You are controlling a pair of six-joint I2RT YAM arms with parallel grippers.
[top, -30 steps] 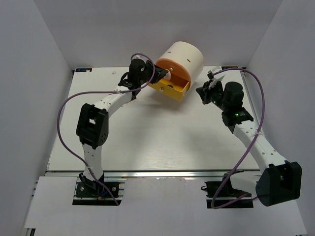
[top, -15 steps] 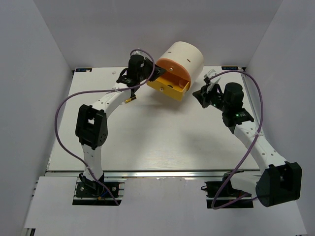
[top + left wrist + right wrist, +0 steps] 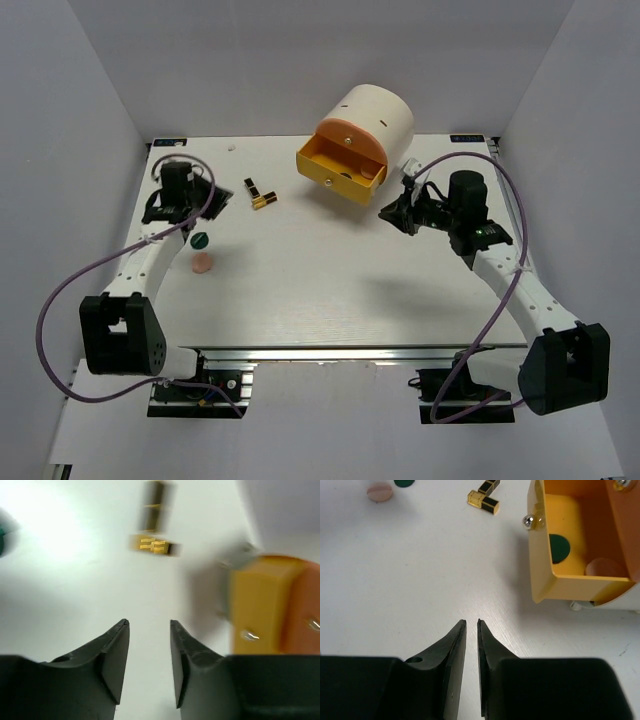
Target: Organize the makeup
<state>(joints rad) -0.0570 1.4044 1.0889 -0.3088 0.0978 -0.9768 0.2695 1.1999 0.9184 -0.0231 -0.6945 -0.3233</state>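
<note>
Standing at the far edge of the table (image 3: 320, 290), the cream cylinder organiser (image 3: 378, 108) has its yellow drawer (image 3: 340, 172) pulled open toward the arms. The right wrist view shows a stowed green disc (image 3: 559, 546) and a stowed peach piece (image 3: 602, 567) lying inside that drawer.

The left gripper (image 3: 202, 197) is out over the far-left part of the table. Its jaws are parted a little and hold nothing. The right gripper (image 3: 471, 625) hovers high beside the drawer's front right corner. Its jaws are drawn almost together with only a thin slit between them, and it too is empty.

Four loose items remain on the table, all left of the drawer:
- Two black-and-gold lipstick tubes (image 3: 258, 194) lie between the left gripper and the drawer. Their ends nearly meet at an angle, one with its long axis roughly near-to-far and the other slanting across it.
- The dark green disc (image 3: 200, 239) lies flat near the left gripper, on the side toward the arm bases.
- The peach round piece (image 3: 203, 263) lies just beside the disc, a little nearer the bases.

Judgement: every loose item is closer to the left arm, and the right gripper is well apart from all four. The drawer lies to the right of the items, so any carry runs left to right. To pick up a tube, the jaws would have to close across its narrow width.
</note>
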